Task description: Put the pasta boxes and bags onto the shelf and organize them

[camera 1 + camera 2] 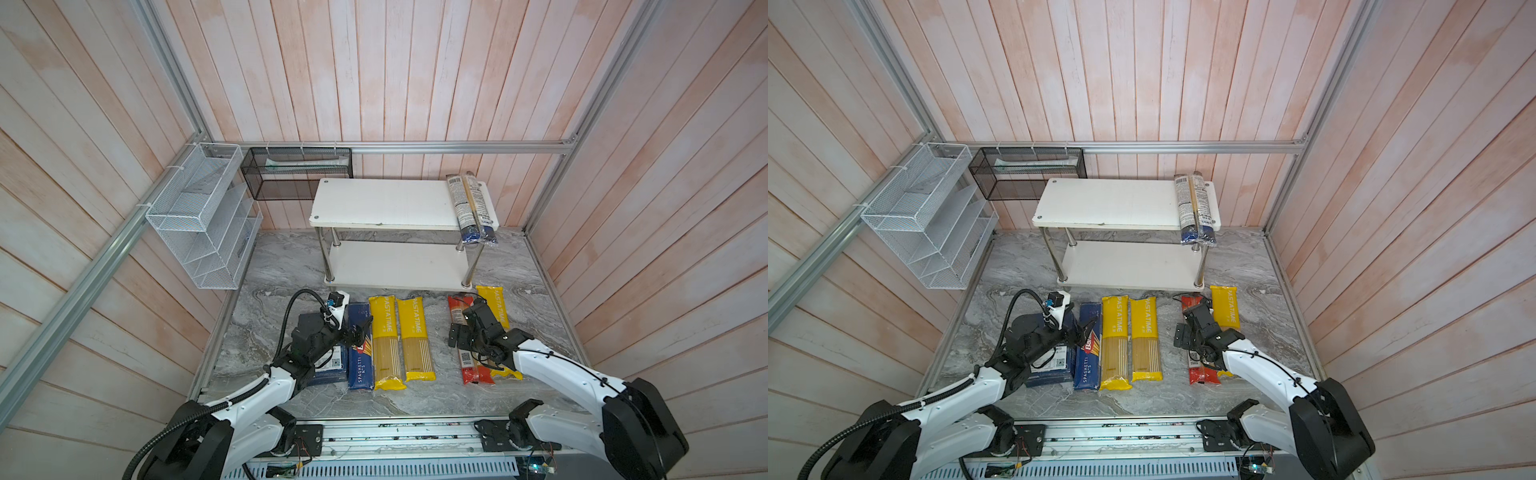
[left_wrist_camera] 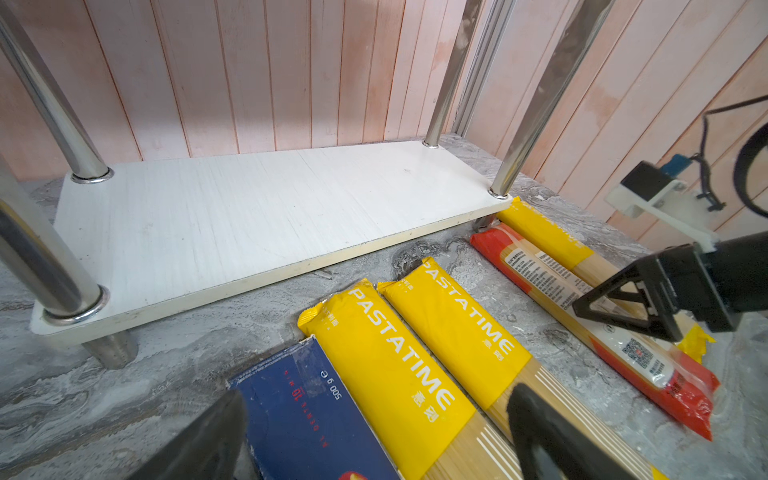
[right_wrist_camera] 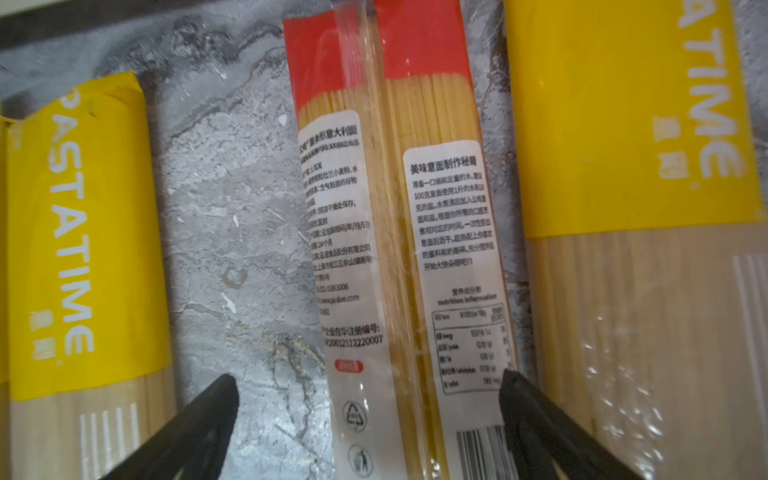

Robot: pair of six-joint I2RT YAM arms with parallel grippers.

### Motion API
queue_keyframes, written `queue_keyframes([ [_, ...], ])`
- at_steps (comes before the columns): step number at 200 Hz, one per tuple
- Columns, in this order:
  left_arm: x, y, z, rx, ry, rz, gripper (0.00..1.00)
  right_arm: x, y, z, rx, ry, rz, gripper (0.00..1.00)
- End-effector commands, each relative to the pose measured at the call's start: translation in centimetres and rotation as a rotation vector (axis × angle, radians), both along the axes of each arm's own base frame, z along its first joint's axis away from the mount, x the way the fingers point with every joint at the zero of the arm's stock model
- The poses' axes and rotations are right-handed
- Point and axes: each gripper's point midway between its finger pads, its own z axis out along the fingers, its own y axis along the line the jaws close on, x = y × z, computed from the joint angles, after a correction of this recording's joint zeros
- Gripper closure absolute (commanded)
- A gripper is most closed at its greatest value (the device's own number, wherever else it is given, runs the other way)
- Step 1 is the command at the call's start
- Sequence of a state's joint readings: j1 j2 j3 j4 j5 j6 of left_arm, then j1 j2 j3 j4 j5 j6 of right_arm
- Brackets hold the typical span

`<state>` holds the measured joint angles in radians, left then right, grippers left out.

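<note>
The right gripper (image 3: 368,384) hangs just above the red-ended bag (image 3: 390,208) on the table (image 1: 440,399), jaws spread wide either side of it and holding nothing, so the step in hand looks like picking it up. Next it must drop, close across the bag and carry it to the shelf (image 1: 382,203), where a blue-ended bag (image 1: 471,208) already lies at the right end of its top. The left gripper (image 2: 376,403), also spread and empty, hovers over the narrow blue box (image 2: 307,415).
</note>
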<state>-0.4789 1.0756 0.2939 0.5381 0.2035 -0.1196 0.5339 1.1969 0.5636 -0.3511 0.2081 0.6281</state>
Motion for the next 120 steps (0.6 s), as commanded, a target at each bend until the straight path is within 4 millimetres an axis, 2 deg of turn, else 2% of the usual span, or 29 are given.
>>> queue_keyframes([
  [1,0.0,-0.1,0.8,-0.009,-0.031,0.0,0.0,0.5,-0.3,0.5,-0.047,0.02,-0.007,0.02],
  [34,-0.1,-0.4,0.9,-0.014,-0.026,-0.016,0.0,1.0,-1.7,0.2,-0.107,-0.006,-0.048,0.02],
  [120,0.2,-0.4,0.6,-0.006,-0.018,-0.011,0.0,3.4,-1.9,-0.6,-0.141,-0.014,-0.015,0.02],
])
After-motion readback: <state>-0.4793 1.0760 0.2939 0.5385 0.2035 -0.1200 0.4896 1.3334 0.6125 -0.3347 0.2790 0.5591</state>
